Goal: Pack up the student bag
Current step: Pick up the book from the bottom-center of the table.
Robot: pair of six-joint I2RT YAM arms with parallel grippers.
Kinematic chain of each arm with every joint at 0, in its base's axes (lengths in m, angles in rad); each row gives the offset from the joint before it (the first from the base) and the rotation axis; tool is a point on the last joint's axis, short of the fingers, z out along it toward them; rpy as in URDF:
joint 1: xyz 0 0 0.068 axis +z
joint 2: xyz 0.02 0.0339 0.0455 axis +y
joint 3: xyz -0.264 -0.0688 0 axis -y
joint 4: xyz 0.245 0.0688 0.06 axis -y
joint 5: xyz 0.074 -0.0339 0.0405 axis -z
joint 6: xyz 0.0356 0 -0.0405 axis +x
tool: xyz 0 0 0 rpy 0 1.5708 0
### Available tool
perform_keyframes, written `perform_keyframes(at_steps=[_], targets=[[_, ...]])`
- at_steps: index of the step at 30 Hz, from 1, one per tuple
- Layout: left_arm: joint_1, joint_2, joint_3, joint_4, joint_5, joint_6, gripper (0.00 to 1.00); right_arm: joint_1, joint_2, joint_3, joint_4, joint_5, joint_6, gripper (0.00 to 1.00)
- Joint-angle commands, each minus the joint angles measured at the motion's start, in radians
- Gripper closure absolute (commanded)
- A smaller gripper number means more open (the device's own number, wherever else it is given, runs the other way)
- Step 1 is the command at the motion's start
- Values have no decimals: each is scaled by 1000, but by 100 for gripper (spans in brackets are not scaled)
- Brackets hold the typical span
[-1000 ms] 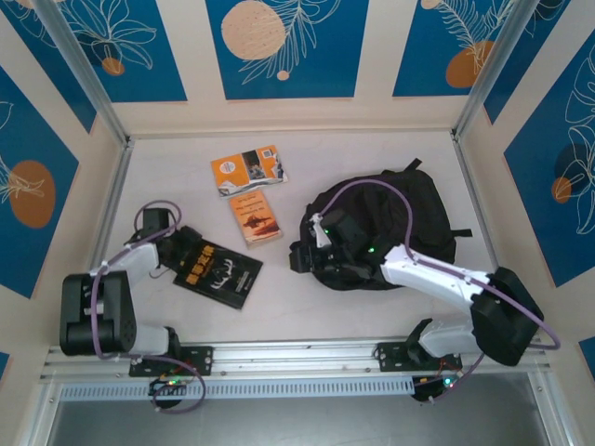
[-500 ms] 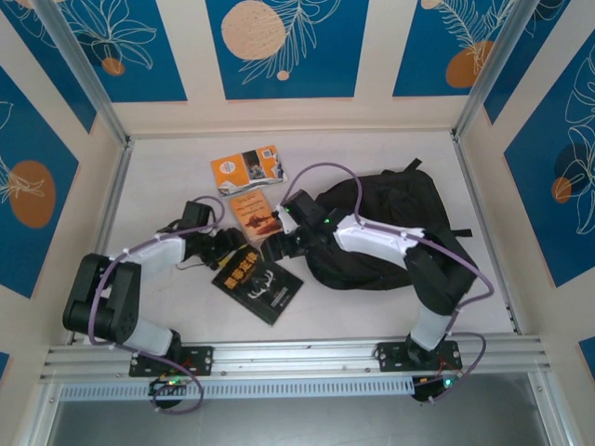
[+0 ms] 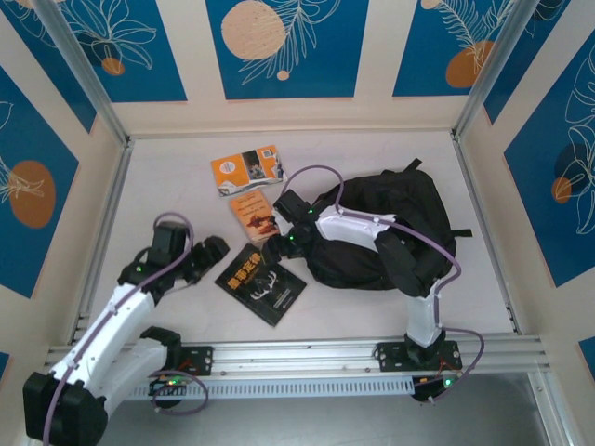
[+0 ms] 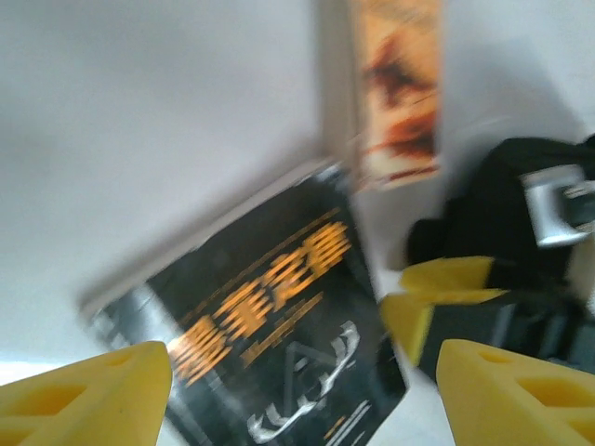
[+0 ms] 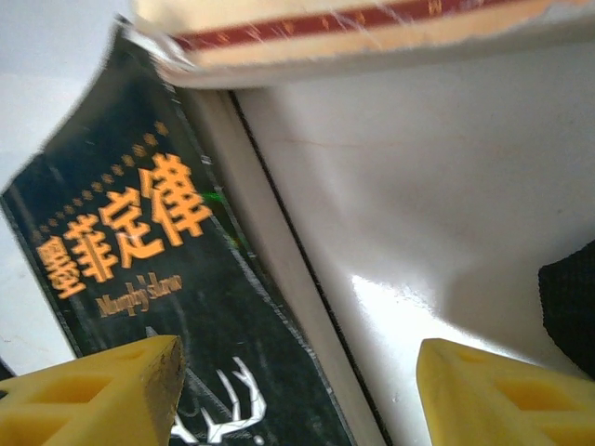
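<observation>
We've got the big black fabric backpack (image 3: 418,200) lying flat on the white table (image 3: 167,186). Just left of it, our left claw (image 3: 212,249) and right claw (image 3: 274,249) hang released, empty, by a black orange-lettered book (image 3: 261,283).

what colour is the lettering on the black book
Orange lettering on the black book, sharpest in the right wrist view.

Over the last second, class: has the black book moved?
Yes. The black book slid right, toward the student bag; it now lies directly below the small brown book, which stayed put.
</observation>
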Motion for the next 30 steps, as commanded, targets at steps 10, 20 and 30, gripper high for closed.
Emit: perform_keyframes(at_steps=[10,20,30], targets=[[-214,82,-171,103,-26,-234,24,2,132,28,-2,-221,69,33],[-268,255,-137,224,-63,-216,25,4,154,-51,186,-396,170,35],[-276,272,-107,244,-63,-185,27,-15,105,-280,612,-616,346,43]])
